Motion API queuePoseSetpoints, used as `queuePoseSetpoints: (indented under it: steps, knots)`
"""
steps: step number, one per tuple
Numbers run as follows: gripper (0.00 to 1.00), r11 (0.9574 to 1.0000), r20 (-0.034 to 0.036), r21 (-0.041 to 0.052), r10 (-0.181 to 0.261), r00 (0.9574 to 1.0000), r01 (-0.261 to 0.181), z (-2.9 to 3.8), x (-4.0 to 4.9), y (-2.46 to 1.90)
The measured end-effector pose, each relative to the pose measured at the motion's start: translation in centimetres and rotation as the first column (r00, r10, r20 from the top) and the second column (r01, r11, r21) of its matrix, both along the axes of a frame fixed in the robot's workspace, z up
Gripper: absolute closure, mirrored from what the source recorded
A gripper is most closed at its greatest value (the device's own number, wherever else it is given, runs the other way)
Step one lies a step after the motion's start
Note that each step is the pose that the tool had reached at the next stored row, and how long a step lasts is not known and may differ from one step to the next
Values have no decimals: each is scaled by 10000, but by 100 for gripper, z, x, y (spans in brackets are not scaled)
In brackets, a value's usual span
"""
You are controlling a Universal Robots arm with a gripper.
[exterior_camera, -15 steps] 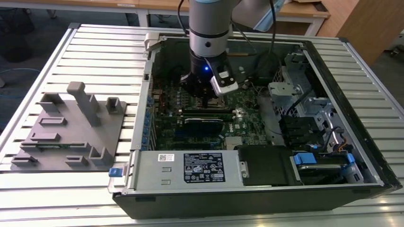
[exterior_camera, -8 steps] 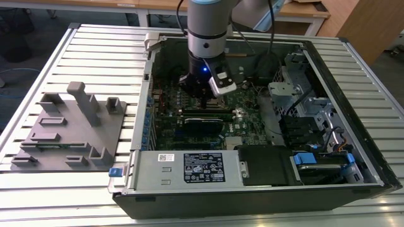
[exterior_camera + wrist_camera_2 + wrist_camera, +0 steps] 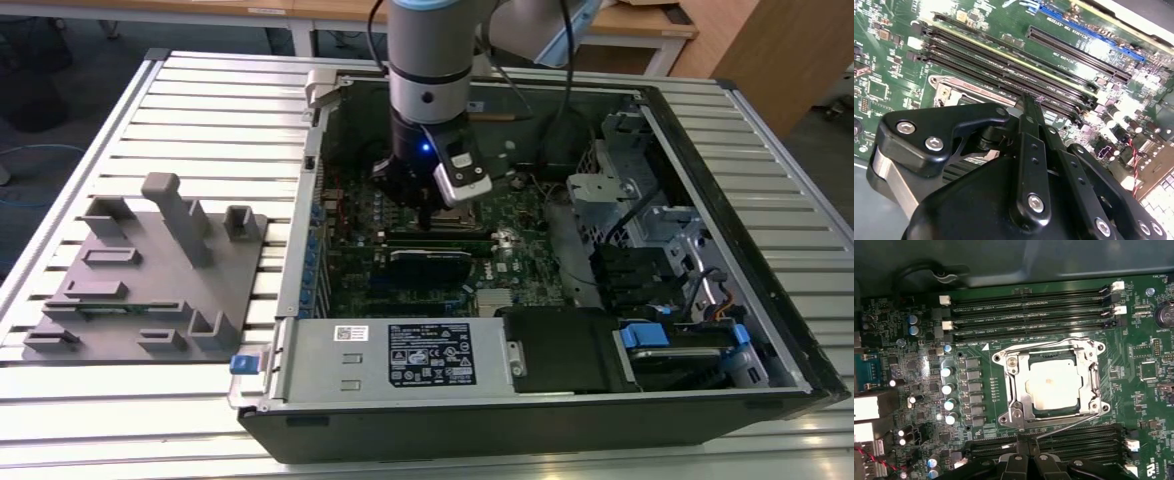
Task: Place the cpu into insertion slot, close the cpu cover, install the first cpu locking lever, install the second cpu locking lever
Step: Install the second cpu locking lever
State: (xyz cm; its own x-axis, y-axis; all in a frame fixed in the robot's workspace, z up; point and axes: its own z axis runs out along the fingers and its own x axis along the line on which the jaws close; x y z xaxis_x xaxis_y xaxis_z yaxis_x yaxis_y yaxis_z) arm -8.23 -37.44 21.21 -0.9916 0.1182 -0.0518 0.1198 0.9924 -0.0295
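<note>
I see the cpu (image 3: 1052, 384) seated in the insertion slot (image 3: 1089, 405) on the green board (image 3: 1134, 390), with the cpu cover (image 3: 1016, 382) lying flat around it. My gripper (image 3: 1027, 442) hovers just beside the socket's edge, over the memory slots (image 3: 1074, 440), fingers pressed together and holding nothing.

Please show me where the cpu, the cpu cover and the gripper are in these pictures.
cpu (image 3: 1053, 385): first wrist view, middle of its pale metal top.
cpu cover (image 3: 1093, 382): first wrist view, one side bar of the silvery frame around the chip.
gripper (image 3: 1027, 439): first wrist view, at its black fingertips beside the socket.
</note>
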Motion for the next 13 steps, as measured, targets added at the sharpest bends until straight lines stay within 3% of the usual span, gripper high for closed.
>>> queuePoseSetpoints:
  steps: [13]
  knots:
    - [90,10000,0,58,1,10000,-1,-45,-25,-6]
